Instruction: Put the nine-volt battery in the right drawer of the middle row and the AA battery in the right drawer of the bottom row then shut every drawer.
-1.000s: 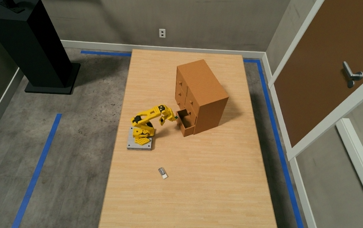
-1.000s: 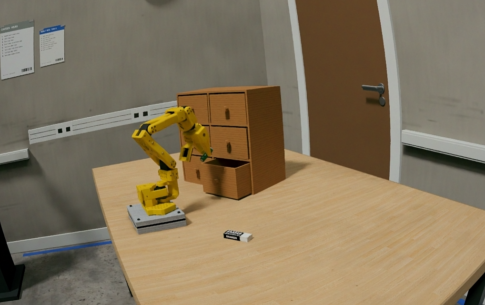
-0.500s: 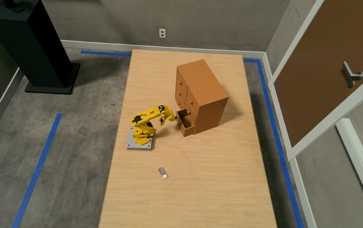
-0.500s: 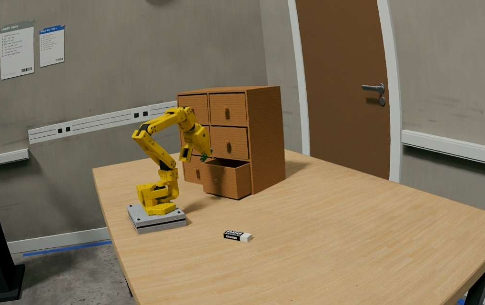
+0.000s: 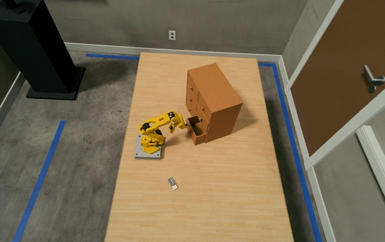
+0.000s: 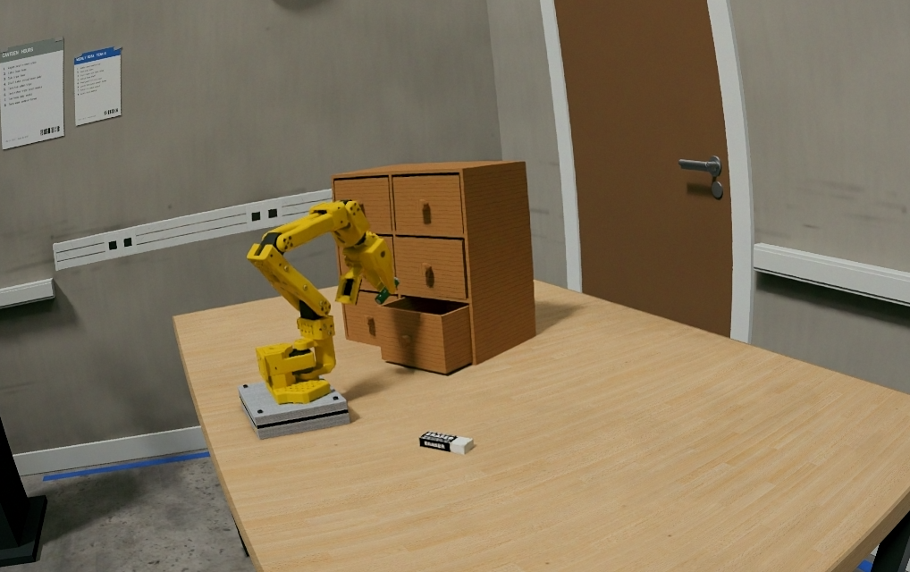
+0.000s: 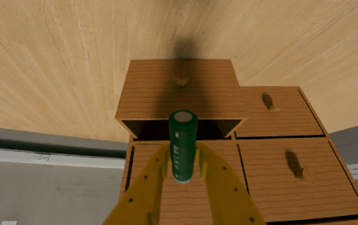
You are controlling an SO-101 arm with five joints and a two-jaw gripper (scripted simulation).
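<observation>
My gripper (image 5: 185,126) (image 6: 389,290) (image 7: 183,155) is shut on the green AA battery (image 5: 187,124) (image 6: 382,295) (image 7: 183,130), one end of which sticks out past the fingertips. It holds the battery slightly above the front rim of the bottom right drawer (image 5: 200,139) (image 6: 419,348) (image 7: 144,102). That drawer is pulled out and still sits in the chest (image 5: 218,87) (image 6: 500,263). Its visible inside looks empty in the top view; part is hidden. The middle right drawer (image 6: 446,264) (image 7: 190,212) looks shut. The nine-volt battery is not in view.
A black and white eraser (image 5: 172,183) (image 6: 446,442) lies on the table (image 5: 218,195) (image 6: 622,440), away from the chest. The other drawers look shut, with knobs sticking out. The arm's grey base (image 5: 147,153) (image 6: 295,416) stands in front of the chest.
</observation>
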